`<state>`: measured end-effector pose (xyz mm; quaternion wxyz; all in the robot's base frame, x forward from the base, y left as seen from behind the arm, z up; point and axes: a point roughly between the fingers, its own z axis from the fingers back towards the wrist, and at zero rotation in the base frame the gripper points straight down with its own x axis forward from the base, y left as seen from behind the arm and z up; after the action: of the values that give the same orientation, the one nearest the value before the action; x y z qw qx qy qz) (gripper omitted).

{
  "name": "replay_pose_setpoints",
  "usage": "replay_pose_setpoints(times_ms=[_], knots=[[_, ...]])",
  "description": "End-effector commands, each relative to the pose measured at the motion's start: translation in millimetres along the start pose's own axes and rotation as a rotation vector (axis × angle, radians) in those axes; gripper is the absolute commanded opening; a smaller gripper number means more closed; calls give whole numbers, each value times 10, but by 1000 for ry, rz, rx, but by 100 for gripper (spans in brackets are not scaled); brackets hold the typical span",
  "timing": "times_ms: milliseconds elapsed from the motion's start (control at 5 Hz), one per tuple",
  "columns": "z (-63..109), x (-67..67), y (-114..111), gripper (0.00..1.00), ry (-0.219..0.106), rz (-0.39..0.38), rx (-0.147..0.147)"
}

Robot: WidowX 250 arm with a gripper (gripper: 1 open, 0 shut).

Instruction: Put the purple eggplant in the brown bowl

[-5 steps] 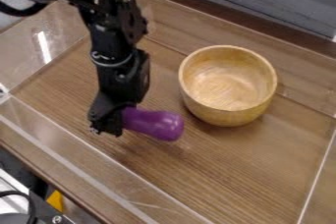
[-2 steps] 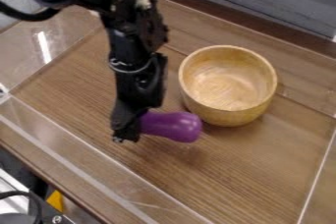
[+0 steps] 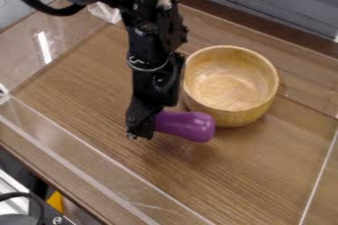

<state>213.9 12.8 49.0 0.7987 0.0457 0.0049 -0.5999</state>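
End effector [image 3: 145,125] clamped on stem end of glossy purple toy eggplant [image 3: 185,125], low over the wood-grain surface [image 3: 79,91].
Round light-brown wooden bowl [image 3: 230,86] at 1 o'clock: lift above rim first, then release centred.

Arm [image 3: 148,32]: black throughout, blocky jointed segments stacked above the wooden table [image 3: 79,101]
Cables: dark, looped near the upper links
Gripper [image 3: 142,127]: black, narrow, small pale mark
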Motion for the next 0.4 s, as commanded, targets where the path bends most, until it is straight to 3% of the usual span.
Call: replay_pose_setpoints(times_ms=[0, 200], knots=[[59, -11, 166, 0, -18, -17, 43], [37, -36, 175, 0, -16, 46, 42]])
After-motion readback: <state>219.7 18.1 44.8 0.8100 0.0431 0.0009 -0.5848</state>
